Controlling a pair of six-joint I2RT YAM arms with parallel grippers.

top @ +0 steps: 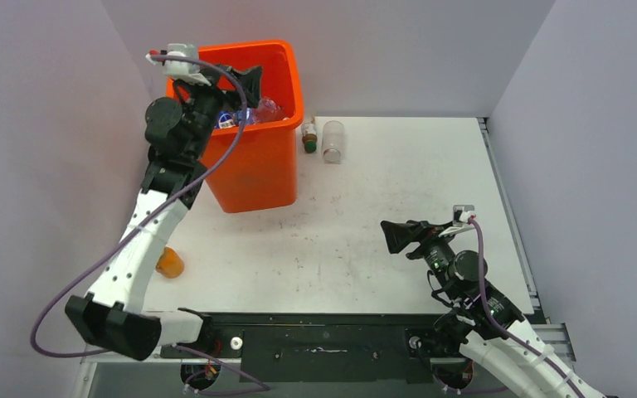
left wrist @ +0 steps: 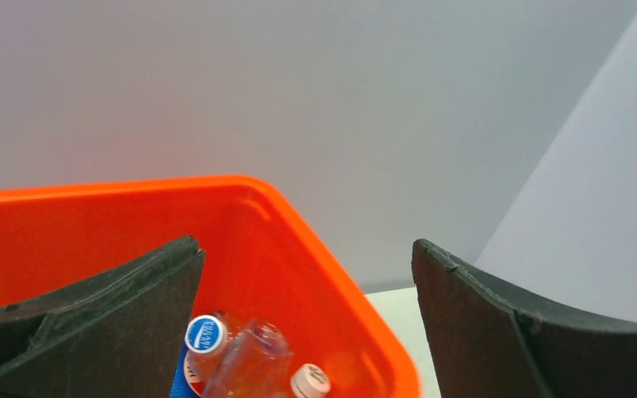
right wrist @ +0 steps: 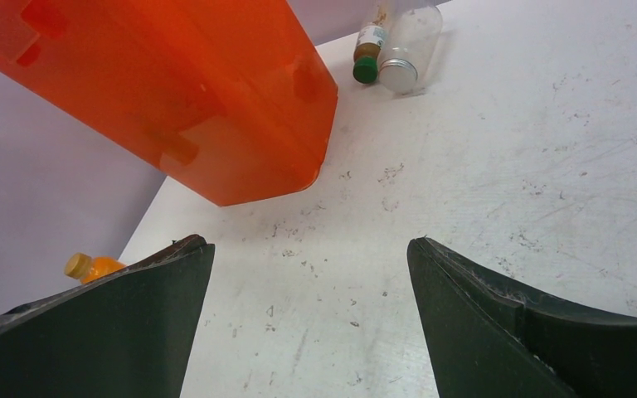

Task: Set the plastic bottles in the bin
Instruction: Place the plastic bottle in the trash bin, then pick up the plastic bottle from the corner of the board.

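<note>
OK, w/ left gripper wide & empty over the bin, we'd lift straight up off its rim; right gripper wide too.

- 1 orange bin
- 3 loose on the worktop: 1 green-capped bottle, 1 clear bottle, 1 orange bottle
- 3 binned bottles countable; any beneath are hidden

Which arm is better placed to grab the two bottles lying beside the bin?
Right, probably: the right gripper, open, faces the two bottles across the table; the left gripper is over the bin.
</note>
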